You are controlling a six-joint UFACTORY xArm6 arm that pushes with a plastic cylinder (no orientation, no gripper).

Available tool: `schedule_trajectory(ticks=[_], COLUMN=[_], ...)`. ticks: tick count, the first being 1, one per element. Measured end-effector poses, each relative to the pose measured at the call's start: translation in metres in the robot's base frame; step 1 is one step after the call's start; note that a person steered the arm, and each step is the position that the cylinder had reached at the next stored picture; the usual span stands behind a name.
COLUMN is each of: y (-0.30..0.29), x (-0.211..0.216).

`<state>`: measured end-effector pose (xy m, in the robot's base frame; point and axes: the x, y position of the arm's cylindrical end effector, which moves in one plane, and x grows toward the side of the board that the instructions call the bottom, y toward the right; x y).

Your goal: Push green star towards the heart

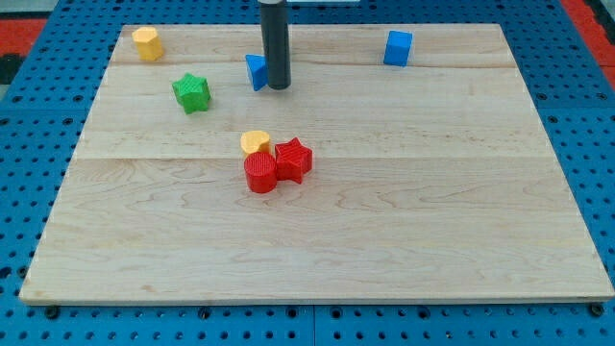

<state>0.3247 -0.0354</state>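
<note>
The green star [192, 92] lies on the wooden board [404, 221] at the upper left. The yellow heart [255, 142] lies near the board's middle, below and right of the star, touching a red cylinder [260, 174] and close to a red star-like block [294, 160]. My tip [279, 86] is at the view's top centre, right of the green star and apart from it. It touches or nearly touches the right side of a blue triangular block [256, 71], which the rod partly hides.
A yellow hexagonal block [147, 43] stands near the board's top left corner. A blue cube [398, 48] stands at the top right. The board lies on a blue pegboard [29, 115] with holes.
</note>
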Motion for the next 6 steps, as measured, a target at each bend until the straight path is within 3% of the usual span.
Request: schedule_trajectory(ticks=[2, 3, 4, 5, 6], y=[-0.088, -0.187, -0.198, -0.172, -0.087], x=[0.079, 0.059, 0.006, -0.012, 0.005])
